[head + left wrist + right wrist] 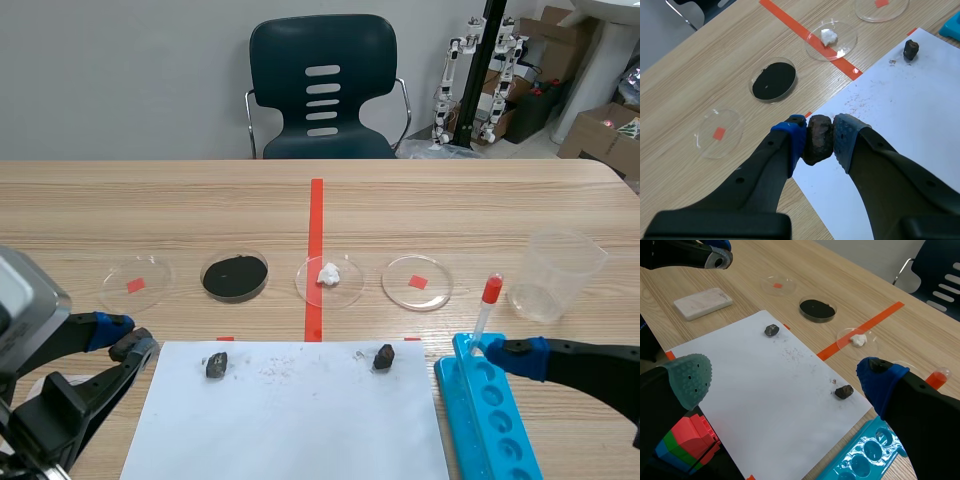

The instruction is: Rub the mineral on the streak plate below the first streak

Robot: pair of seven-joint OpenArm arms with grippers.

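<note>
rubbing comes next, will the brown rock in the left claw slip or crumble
The brown rock looks rough and lumpy, so the left claw probably holds it. The specks on the paper suggest such rocks may shed grit.

The scene view is taken from the near side of the wooden table (450, 200), facing the dark plastic chair (322, 90) beyond. The left wrist view is set close behind the brown rough mineral lump (817, 146) held in the left gripper (819, 136); the right wrist view is aimed leftward from farther back. The white paper sheet (290, 430) and round dish of black powder (235, 276) are shared by all three.
</note>
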